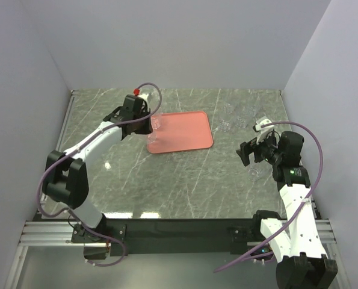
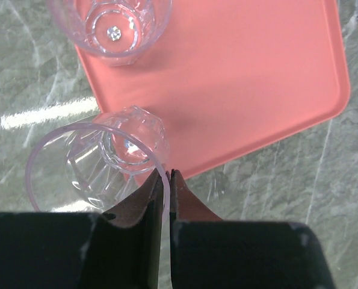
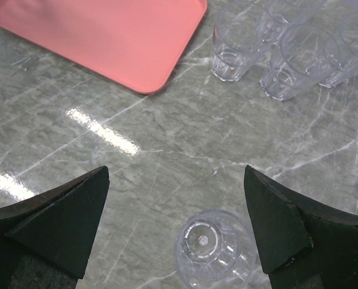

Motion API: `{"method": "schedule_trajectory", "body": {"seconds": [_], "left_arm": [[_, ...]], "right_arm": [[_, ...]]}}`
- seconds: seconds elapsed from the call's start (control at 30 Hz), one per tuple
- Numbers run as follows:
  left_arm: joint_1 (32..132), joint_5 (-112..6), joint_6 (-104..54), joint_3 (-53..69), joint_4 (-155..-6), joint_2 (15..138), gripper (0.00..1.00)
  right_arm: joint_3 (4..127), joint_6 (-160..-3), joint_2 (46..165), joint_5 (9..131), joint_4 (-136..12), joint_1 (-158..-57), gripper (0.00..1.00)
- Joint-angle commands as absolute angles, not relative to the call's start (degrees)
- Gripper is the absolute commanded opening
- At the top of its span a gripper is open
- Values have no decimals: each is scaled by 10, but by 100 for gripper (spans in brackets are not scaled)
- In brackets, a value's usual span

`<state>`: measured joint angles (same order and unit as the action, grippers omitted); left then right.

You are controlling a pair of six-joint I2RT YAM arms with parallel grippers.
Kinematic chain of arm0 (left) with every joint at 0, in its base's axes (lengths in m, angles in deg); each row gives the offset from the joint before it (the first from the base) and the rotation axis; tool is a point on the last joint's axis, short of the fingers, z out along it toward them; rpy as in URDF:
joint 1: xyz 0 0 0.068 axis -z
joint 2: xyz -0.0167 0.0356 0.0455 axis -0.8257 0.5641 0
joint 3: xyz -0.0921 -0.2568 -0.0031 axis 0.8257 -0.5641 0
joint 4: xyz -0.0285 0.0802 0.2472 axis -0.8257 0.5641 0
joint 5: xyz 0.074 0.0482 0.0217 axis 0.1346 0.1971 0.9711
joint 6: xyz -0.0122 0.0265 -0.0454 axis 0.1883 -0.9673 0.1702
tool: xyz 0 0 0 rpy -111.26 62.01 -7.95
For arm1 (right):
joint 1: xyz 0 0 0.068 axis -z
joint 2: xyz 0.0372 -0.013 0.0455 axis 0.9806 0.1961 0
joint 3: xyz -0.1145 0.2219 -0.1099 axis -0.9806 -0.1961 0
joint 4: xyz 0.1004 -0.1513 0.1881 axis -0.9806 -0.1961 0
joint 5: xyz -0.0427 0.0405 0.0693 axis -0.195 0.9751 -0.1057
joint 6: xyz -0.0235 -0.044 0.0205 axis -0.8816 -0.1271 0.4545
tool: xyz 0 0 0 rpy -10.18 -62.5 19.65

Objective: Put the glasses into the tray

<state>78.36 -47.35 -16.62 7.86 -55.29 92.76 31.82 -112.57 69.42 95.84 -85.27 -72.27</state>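
Where the tray (image 1: 185, 129) lies: it is pink and flat, and it sits on the green-grey marble table (image 1: 166, 186), a bit left of the middle and toward the back.
Left gripper (image 2: 167, 177): it is at the tray's left edge. Its two fingers are pressed together and pinch the thin rim of a clear glass.
Tipped glass (image 2: 100, 165): this is the one being pinched. It leans on its side. Its open mouth faces the wrist camera, out over the table, and its bottom is over the tray's edge near a corner. I cannot tell if the bottom touches the tray.
Glass on the tray (image 2: 115, 27): it stands up straight inside the tray, near the same edge. It is just beside the tipped glass and apart from it.
Right gripper (image 3: 175, 171): its fingers are spread wide apart and touch no glass. It hangs over the table, well to the right of the tray.
Lone glass (image 3: 206, 247): it stands on the table under the right gripper, and the wrist camera shows it between the two fingers.
Bunch of glasses (image 3: 299, 66): several clear glasses stand close together on the table, off the tray and past its right side.
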Motion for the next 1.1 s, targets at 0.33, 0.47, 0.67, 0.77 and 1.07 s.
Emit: {"method": "schedule_trajectory", "body": {"seconds": [0.33, 0.47, 0.67, 0.77, 1.07], "left_arm": [[817, -421, -188, 183, -560, 1021, 1], [823, -407, -187, 197, -556, 1046, 3], [829, -392, -185, 205, -555, 1066, 8], [834, -387, -183, 211, -552, 1073, 16], [844, -384, -186, 219, -553, 1058, 43]], "right_arm": [[319, -1128, 697, 961, -845, -718, 99], [319, -1130, 698, 960, -845, -717, 99], [319, -1130, 699, 959, -845, -718, 99], [319, -1130, 699, 959, -846, -717, 99], [318, -1128, 700, 956, -844, -716, 99]]}}
